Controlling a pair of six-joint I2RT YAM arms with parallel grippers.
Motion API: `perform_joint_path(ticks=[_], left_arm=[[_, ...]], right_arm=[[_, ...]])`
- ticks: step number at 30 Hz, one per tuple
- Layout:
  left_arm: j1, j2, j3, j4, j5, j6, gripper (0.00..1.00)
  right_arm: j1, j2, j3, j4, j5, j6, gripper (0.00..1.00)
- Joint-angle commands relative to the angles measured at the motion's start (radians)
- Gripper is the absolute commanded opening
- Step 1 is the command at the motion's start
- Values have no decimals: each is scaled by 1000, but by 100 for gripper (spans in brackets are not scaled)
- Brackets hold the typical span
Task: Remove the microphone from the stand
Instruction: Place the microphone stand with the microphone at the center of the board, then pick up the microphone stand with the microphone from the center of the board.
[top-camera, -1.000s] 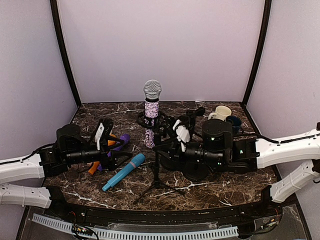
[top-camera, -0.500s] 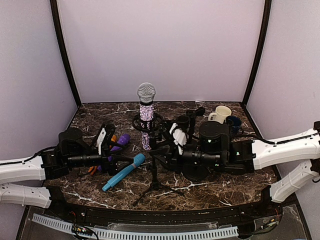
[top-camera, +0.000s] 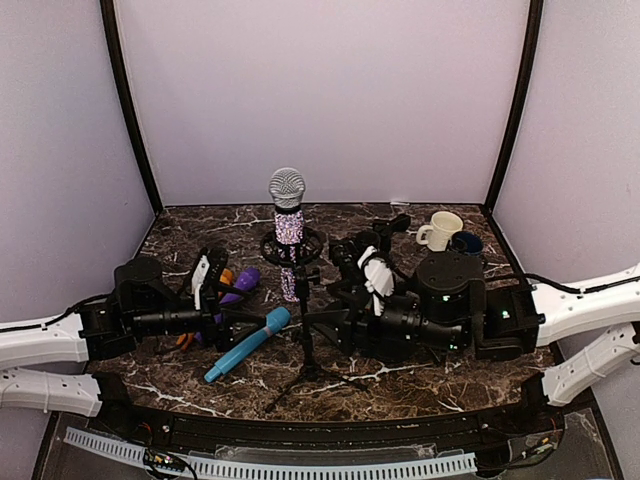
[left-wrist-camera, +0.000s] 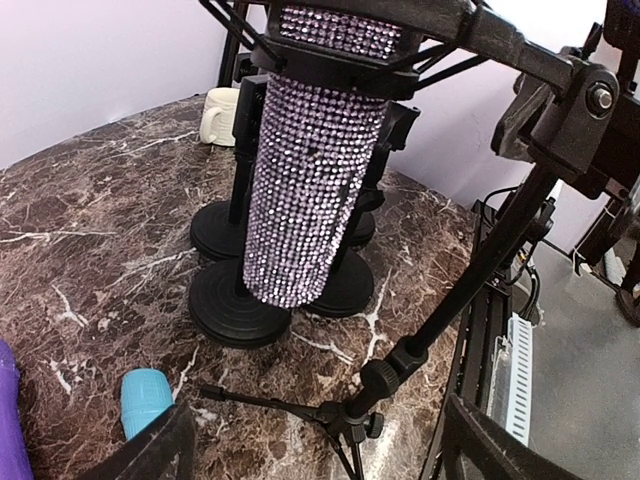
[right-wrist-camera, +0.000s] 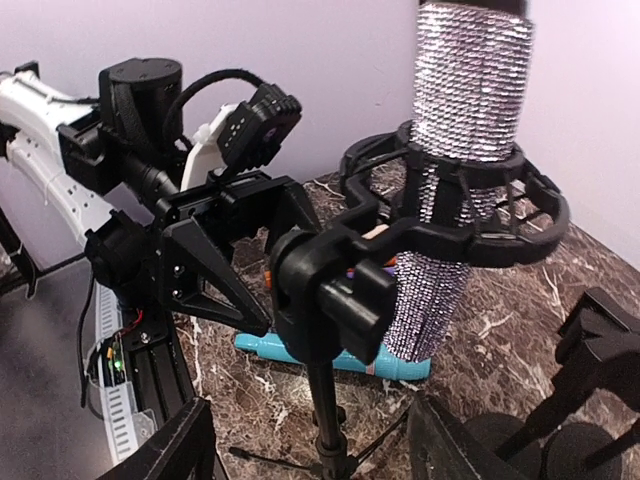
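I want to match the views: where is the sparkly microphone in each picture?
Top external: microphone at centre, upright in the stand.
Left wrist: microphone at top centre.
Right wrist: microphone at upper right.
Shared landmark: blue cylinder lying beside the stand.

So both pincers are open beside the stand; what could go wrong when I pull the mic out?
1. The rhinestone microphone sits through the shock mount ring; a sideways pull would likely tip the thin-legged tripod stand, which neither the left pincer nor the right pincer is holding.
2. A toppling stand could strike the blue microphone or the black round bases close by.
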Motion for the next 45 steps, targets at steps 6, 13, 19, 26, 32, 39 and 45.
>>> perform_joint_path(ticks=[6,13,19,26,32,39,45], left_arm=[[-29,-53,-32,-18,-182,-225,86],[-32,-47,-24,-60,-213,-244,86],[-33,-56,-26,-76,-210,-251,86],[-33,-72,-24,-90,-215,-246,86],[-33,-66,-26,-75,-188,-227,86],[-36,-39,-59,64,58,-155,86],[-42,-2,-97,178,159,-158,86]], right_arm=[[110,4,85,-126,389,393,66],[186,165,224,-146,516,448,61],[188,273,311,-199,592,460,59],[177,349,357,-215,643,450,39],[161,379,357,-199,662,448,10],[132,305,194,77,508,202,0],[120,232,46,285,296,-114,0]])
